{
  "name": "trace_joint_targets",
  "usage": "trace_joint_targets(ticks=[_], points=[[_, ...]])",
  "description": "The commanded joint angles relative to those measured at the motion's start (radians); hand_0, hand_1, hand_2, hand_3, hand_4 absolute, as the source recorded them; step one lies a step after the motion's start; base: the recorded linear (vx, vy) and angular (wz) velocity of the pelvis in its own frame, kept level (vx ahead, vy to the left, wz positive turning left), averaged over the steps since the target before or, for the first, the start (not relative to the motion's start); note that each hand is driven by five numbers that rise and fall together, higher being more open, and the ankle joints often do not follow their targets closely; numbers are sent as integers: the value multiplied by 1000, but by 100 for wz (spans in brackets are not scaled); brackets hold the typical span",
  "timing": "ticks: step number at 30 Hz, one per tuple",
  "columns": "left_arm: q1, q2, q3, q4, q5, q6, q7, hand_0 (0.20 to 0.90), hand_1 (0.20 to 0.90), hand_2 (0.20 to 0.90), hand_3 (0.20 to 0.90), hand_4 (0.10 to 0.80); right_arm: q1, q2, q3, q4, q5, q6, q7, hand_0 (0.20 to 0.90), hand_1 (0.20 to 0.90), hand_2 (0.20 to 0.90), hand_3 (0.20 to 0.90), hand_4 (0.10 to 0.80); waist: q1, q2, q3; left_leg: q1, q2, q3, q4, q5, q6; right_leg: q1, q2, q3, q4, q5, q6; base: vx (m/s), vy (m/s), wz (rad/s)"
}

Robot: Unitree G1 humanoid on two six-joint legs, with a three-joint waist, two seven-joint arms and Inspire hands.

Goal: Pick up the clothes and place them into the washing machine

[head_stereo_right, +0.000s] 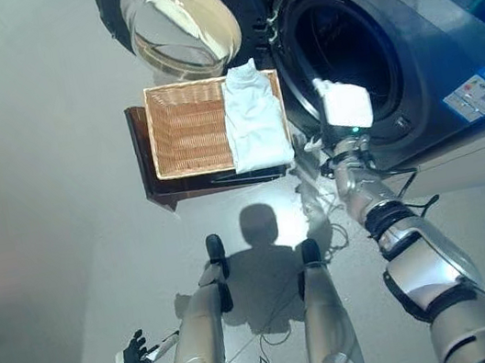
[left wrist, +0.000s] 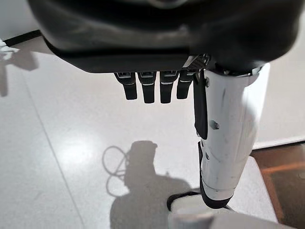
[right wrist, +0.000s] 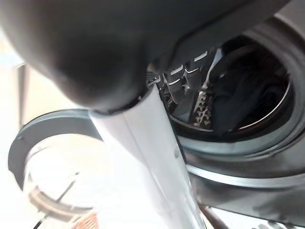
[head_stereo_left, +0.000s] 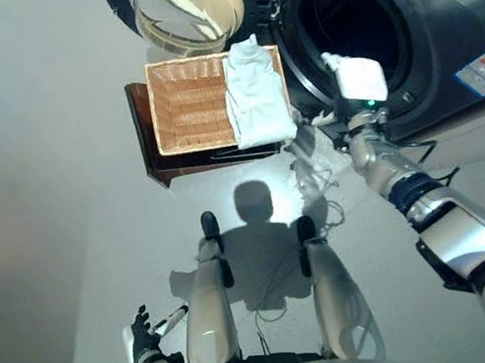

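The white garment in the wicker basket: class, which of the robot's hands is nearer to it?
Right. The right hand is raised beside the white garment, at the washer opening; the left hand hangs low, far back.

clothes in basket, washing machine right

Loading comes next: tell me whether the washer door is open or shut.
Open: the washer door is swung aside, leaving the dark drum exposed.
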Motion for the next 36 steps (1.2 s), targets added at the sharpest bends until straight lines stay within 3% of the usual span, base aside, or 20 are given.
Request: trace_joint_targets(ticks=[1, 11, 13, 14, 15, 16, 17, 18, 19, 21, 23, 25, 26, 30, 36], points=[[-2, 62, -4, 15, 2, -35, 48, 900, 900, 900, 900, 800, -67, -32, -26, -62, -44, -17, -45, 900, 900, 900, 900, 800, 4, -39, -42, -21, -37, 56, 18, 49, -31, 95, 14, -29, -57, -47, -68, 7, 48, -8], [6, 47, 1, 43, -5, -39, 47, 900, 900, 900, 900, 800, -43, 12, -1, -26, -51, -21, -21, 900, 900, 900, 900, 800, 6, -59, -72, 22, -34, 50, 68, -9, -14, 162, -7, -8, -89, -39, -50, 27, 56, -3], [16, 42, 9, 49, -9, -35, 40, 900, 900, 900, 900, 800, -8, 16, -4, -18, -61, -22, -15, 900, 900, 900, 900, 800, 16, -72, -85, 52, -40, 36, 75, -47, 2, 177, -16, -15, -65, -26, -33, 116, 71, 0], [13, 48, 13, 52, -13, -32, 36, 900, 900, 900, 900, 800, 4, 24, -10, -18, -59, -25, -15, 900, 900, 900, 900, 800, 17, -80, -75, 80, -45, 31, 60, -62, 12, 162, -15, -22, 11, -3, -10, 36, 29, 0], [13, 48, 13, 52, -13, -32, 36, 900, 900, 900, 900, 800, 3, 24, -10, -18, -59, -25, -15, 900, 900, 900, 900, 800, 19, -79, -78, 78, -43, 32, 58, -59, 12, 158, -13, -21, 10, 0, -10, -54, 21, -3], [-5, 69, 10, 54, -20, -32, 37, 900, 900, 900, 900, 800, -26, 44, 10, -4, -55, -22, -7, 900, 900, 900, 900, 800, 6, -80, -45, 105, -40, 31, 33, -64, 23, 77, 17, 9, 135, 59, 37, -86, 7, -3], [-21, 76, 9, 53, -29, -37, 37, 900, 900, 900, 900, 800, -43, 47, 19, 7, -55, -20, -3, 900, 900, 900, 900, 800, -2, -83, -34, 103, -44, 29, 21, -60, 23, 46, 31, 44, 125, 68, 35, -77, 4, -12], [-31, 82, 10, 56, -35, -44, 37, 900, 900, 900, 900, 800, -63, 54, 26, 19, -57, -13, -2, 900, 900, 900, 900, 800, -3, -84, -39, 100, -45, 31, 11, -60, 19, 49, 12, 57, 61, 71, 26, 3, -49, -22], [-51, 79, 9, 63, -47, -53, 38, 900, 900, 900, 900, 800, -79, 64, 36, 36, -54, -11, -2, 900, 900, 900, 900, 800, -7, -91, -46, 100, -49, 27, -7, -65, 10, 59, -37, 74, -132, 104, 21, 38, -108, -24], [-76, 72, 8, 66, -88, -76, 36, 900, 900, 900, 900, 800, -112, 77, 50, 49, -75, 6, -4, 900, 900, 900, 900, 800, -12, -113, -47, 112, -24, 32, -6, -72, -14, 28, -80, 54, -260, 153, 28, 60, -258, -36], [-96, 76, 7, 44, -110, -86, 35, 900, 900, 900, 900, 800, -78, 73, 46, 47, -60, -1, -18, 900, 900, 900, 900, 800, -11, -122, -47, 84, 7, 3, 35, -51, -26, 36, -59, 48, -191, 126, 16, 43, -299, -36], [-85, 67, 6, 40, -122, -91, 37, 900, 900, 900, 900, 800, -68, 82, 44, 44, -67, 10, -19, 900, 900, 900, 900, 800, -5, -126, -62, 96, 15, -6, -6, -30, -29, 31, -51, 19, -165, 114, 9, 72, -201, 27], [-98, 41, 0, 29, -139, -93, 37, 900, 900, 900, 900, 800, -39, 87, 35, 44, -65, 10, -22, 900, 900, 900, 900, 800, -18, -129, -78, 102, 9, -8, -33, -12, -33, 63, -60, -11, -180, 98, 7, 104, -208, 50], [-106, 18, -33, 3, -116, -91, 35, 900, 900, 900, 900, 800, -24, 66, 32, 56, -77, 15, -38, 900, 900, 900, 900, 800, -39, -109, -100, 99, 5, -25, -86, 24, -34, 61, -55, -37, -164, 84, 8, 57, -116, 58], [-104, 5, -66, -4, -97, -87, 29, 900, 900, 900, 900, 800, -63, 0, 44, 50, -143, 44, -68, 900, 900, 900, 900, 800, -47, -97, -93, 97, -6, -28, -78, 17, -35, 53, -63, -35, -142, 76, 11, 34, -1, 21]])
